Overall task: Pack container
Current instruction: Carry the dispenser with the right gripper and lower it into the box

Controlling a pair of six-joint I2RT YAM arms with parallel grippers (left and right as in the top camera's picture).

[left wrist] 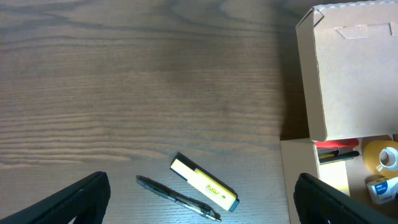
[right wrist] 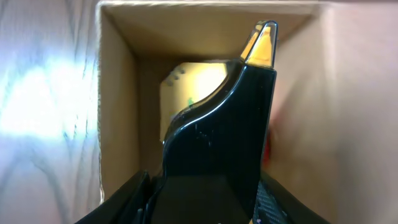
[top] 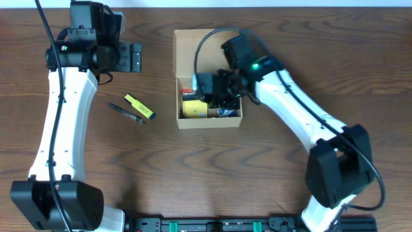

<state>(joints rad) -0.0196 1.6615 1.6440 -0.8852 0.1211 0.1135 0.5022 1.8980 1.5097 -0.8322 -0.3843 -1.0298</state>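
The container [top: 209,122], an open tan cardboard box with its flap lid [top: 188,45] laid back, stands at the table's middle. My right gripper [top: 217,88] reaches down into it, shut on a black stapler-like object [right wrist: 217,143] with a metal tip. The box walls [right wrist: 118,112] surround that object in the right wrist view. My left gripper [top: 134,58] hangs open at the far left, holding nothing. Below it, a yellow highlighter [left wrist: 204,183] and a dark pen [left wrist: 177,199] lie between its spread fingers [left wrist: 81,199], left of the container [left wrist: 348,74].
Inside the box lie a yellow tape roll [top: 193,109], a red item [top: 188,92] and a small blue-and-white item [top: 226,111]. The highlighter [top: 139,107] and pen [top: 126,113] rest on bare wood left of the box.
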